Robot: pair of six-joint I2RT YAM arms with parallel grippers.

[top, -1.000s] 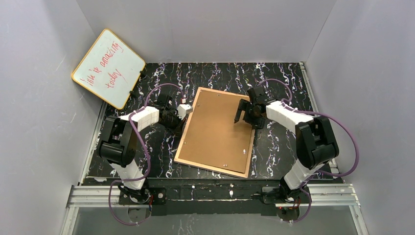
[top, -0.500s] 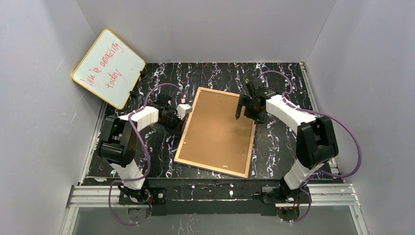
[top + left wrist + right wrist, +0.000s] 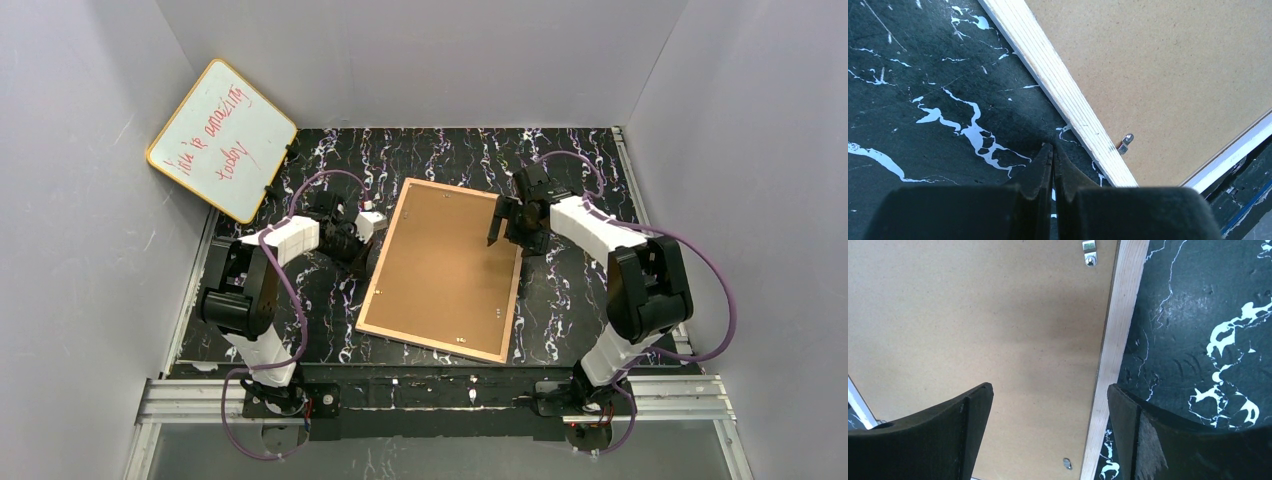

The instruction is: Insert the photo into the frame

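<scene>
Tan-wood frame (image 3: 430,342) lies back-up on the bench (image 3: 560,300), backing board (image 3: 440,270) seated in it and photo unseen; from above, the right gripper (image 3: 505,238) is still near the board's right rim. Left wrist view: the left gripper (image 3: 1052,150), jaws pressed together, sits just outside the left rim. Right wrist view: jaws spread wide over board and rim, likely lining up on that edge.

Frame (image 3: 1110,340) rim pale wood; backing board (image 3: 998,315) matt, likely fibreboard.

Tabletop (image 3: 556,292) is black with white marbly veins. The frame (image 3: 1063,95) is pale tan wood around a plain brown backing board (image 3: 445,265).
</scene>
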